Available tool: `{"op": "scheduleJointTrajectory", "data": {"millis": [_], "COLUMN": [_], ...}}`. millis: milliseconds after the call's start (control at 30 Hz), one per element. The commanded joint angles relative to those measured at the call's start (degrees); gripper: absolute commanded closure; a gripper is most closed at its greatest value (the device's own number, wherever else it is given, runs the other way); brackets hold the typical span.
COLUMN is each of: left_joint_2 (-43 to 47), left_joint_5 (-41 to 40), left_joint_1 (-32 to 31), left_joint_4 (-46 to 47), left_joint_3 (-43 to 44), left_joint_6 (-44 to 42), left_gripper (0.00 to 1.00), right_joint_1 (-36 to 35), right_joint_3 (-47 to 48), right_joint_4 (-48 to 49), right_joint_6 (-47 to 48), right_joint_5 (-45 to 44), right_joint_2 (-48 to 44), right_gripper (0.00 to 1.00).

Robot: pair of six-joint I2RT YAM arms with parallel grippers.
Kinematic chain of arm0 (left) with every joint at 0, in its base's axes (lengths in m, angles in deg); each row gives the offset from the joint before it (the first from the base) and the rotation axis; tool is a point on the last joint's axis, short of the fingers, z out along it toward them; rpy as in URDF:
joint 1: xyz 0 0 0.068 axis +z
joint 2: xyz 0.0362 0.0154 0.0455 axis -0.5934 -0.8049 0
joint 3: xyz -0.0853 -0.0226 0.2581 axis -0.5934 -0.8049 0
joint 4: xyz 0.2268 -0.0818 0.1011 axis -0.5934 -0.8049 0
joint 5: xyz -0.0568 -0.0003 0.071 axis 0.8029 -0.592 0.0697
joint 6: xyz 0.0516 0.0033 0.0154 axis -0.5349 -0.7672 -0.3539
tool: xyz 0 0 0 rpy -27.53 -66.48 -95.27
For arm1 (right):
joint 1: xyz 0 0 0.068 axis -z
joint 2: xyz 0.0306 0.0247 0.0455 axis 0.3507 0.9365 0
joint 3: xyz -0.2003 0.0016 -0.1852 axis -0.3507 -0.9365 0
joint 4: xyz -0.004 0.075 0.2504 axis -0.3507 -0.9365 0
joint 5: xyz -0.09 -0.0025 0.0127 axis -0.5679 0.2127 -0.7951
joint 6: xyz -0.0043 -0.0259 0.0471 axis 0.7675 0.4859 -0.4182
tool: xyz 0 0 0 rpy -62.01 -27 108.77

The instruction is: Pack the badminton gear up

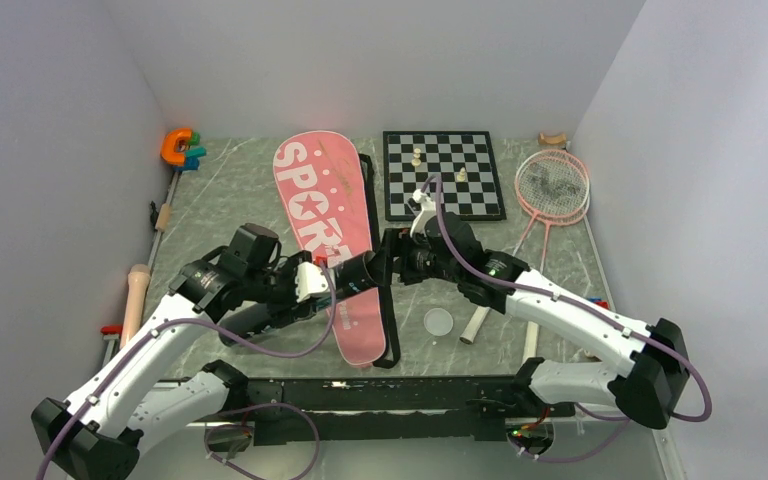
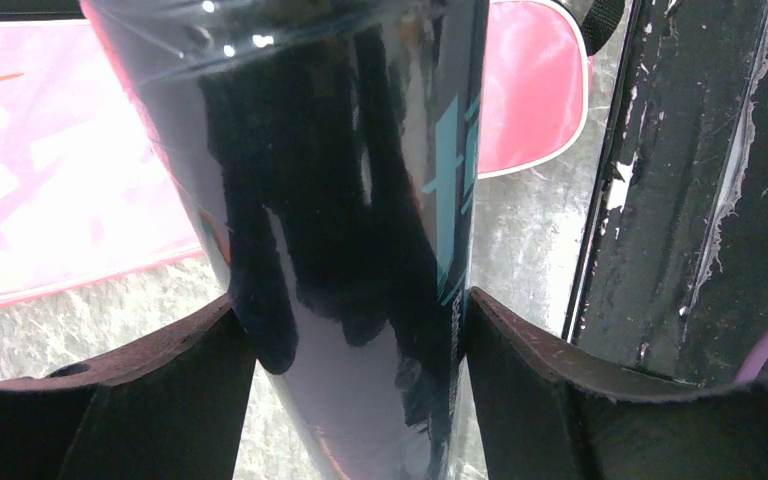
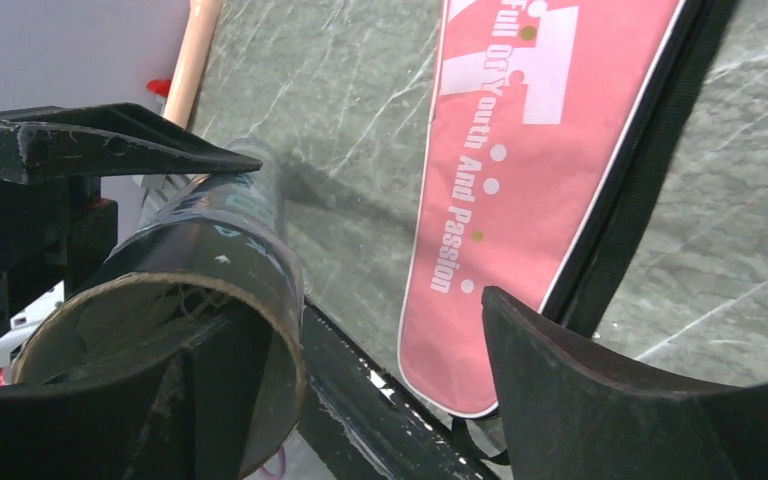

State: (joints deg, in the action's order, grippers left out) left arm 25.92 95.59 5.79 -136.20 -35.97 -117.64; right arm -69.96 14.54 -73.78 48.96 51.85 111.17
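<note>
Left claw (image 2: 352, 305) was clamped on the black tube (image 2: 340, 150), seemingly to point its open mouth at the right claw (image 3: 360, 310), which sat open and empty beside it.

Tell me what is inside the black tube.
Through the open end of the black tube, a brown cardboard inner wall and a pale, lined shape show. The wall covers everything deeper, so the contents cannot be named.

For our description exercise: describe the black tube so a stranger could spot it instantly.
Find the long pink bag on the table. Over its near half, the left gripper holds a black tube in its jaws. Unlike the flat bag, it is a glossy open-ended cylinder, off the table.
</note>
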Motion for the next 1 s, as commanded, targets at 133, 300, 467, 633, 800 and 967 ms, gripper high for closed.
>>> {"op": "scheduleJointTrajectory", "data": {"millis": [133,300,467,633,800,967], "left_joint_2": [0.36,0.77,1.08,0.85,1.41,2.1], "left_joint_5": [1.48,0.59,0.41,-0.48,-0.77,-0.93], "left_joint_1": [-0.04,0.02,-0.18,-0.17,-0.2,-0.17], "left_joint_4": [4.32,4.48,3.8,2.35,2.34,2.54], "left_joint_3": [-0.1,-2.35,-2.68,-2.1,-2.32,-2.55], "left_joint_6": [-0.46,-0.33,-0.67,-1.1,-0.94,-1.36], "left_gripper": [0.69,0.69,0.69,0.69,0.69,0.69], "right_joint_1": [3.44,16.5,23.37,26.79,28.14,29.48], "right_joint_3": [6.65,3.06,-0.52,-4.26,-4.06,-4.64], "right_joint_4": [-1.05,-2.36,-4.56,-2.61,-2.33,-0.51], "right_joint_6": [2.47,-1.29,-5.99,-11.62,-12.92,-13.43], "right_joint_5": [1.4,3.62,1.54,-0.96,-3.92,-5.28], "right_joint_2": [-1.68,-7.74,-5.39,-1.37,1.83,5.61], "right_gripper": [0.11,0.09,0.14,0.19,0.22,0.25]}}
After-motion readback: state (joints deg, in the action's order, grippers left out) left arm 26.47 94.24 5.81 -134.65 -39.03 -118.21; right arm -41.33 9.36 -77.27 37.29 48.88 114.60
